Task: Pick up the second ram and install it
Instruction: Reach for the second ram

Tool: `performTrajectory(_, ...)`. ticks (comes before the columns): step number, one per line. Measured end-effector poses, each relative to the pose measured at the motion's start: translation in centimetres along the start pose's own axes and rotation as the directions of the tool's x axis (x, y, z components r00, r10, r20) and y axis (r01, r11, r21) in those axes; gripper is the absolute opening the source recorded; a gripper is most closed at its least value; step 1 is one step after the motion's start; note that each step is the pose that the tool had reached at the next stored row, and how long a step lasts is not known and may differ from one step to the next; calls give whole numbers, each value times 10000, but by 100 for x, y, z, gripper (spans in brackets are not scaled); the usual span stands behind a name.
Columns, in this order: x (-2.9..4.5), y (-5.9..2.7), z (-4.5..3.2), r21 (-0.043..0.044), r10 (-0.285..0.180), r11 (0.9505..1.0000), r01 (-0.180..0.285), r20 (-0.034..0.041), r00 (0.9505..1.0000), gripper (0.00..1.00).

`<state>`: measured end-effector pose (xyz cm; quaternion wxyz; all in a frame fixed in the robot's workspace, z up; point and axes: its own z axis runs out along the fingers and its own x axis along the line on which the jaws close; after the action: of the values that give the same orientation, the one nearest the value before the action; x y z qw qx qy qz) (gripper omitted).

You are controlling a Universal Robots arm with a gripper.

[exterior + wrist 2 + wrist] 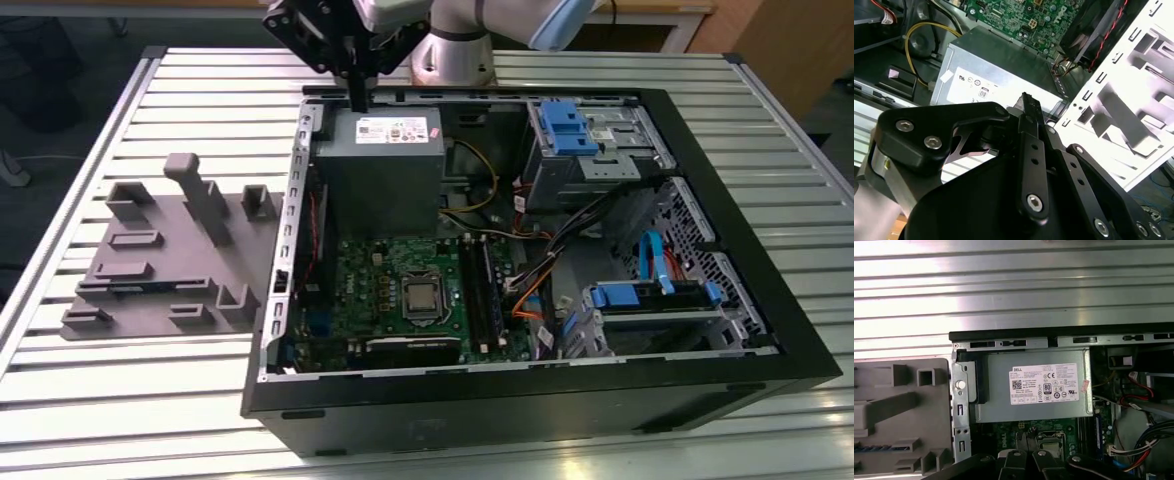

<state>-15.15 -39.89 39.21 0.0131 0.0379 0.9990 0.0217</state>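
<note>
**Gripper clenched over the power supply, ram in the holder**

From my station I see the gripper (360, 106) hanging over the open case (534, 405), with its tips pointing down at the edge of the power supply (378, 165) that lies toward the arm's base. I cannot tell if the tips touch the metal box or stand just above it. The fingers (1030, 150) are pressed together, and in the exterior view they look like one thin dark bar.

The ram (140, 288) is, as far as I can judge, the thin dark strip with a bluish tone lying flat in a low part of the gray holder (214, 205). The holder sits on the table (120, 110) just beside the case, on the exterior view's left. In the first wrist view the same strip (884, 448) lies in the holder. It is well apart from the gripper.

Inside the case, the green motherboard (387, 290) lies next to the power supply, and its long black slots (477, 290) run along its side on the exterior view's right.
</note>
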Motion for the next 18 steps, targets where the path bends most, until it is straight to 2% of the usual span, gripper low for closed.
performTrajectory(18,88,-7,10,0,0,10000,0,-1,10000,11)
